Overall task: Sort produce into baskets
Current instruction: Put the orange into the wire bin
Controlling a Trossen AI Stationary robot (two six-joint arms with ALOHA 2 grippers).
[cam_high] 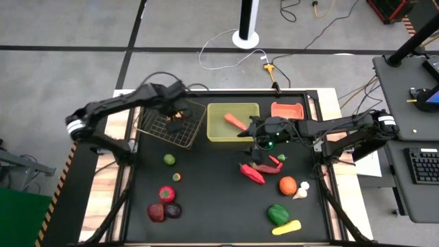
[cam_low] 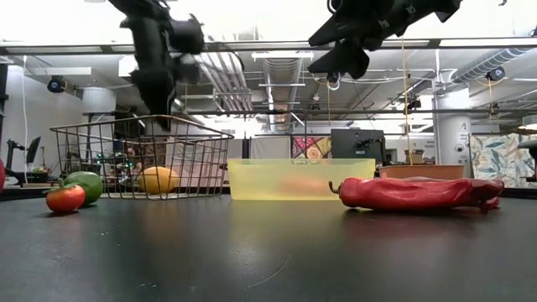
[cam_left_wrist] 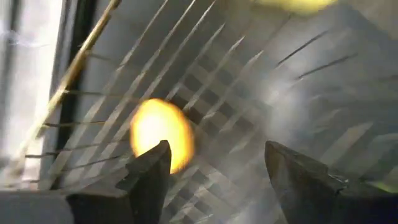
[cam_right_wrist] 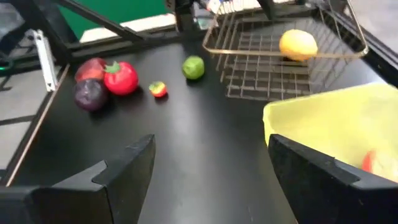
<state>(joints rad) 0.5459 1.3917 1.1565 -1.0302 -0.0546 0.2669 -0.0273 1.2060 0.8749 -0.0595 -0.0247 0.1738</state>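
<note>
My left gripper (cam_left_wrist: 214, 180) hangs open over the dark wire basket (cam_high: 171, 127) at the far left, pointing steeply down. A yellow lemon (cam_left_wrist: 160, 134) lies on the basket's mesh floor below it, apart from both fingers; the lemon (cam_right_wrist: 298, 45) also shows in the right wrist view. My right gripper (cam_right_wrist: 211, 174) is open and empty, raised above the table beside the yellow-green tray (cam_high: 214, 132), which holds an orange carrot (cam_high: 236, 121). The salmon bin (cam_high: 287, 110) stands to the right of the tray.
Loose produce lies on the black table: a lime (cam_high: 169, 159), a small tomato (cam_high: 177, 177), a red tomato (cam_high: 165, 193), a beet (cam_high: 173, 210), red chilies (cam_high: 252, 173), an orange fruit (cam_high: 287, 185), garlic (cam_high: 300, 191), a green pepper (cam_high: 278, 214).
</note>
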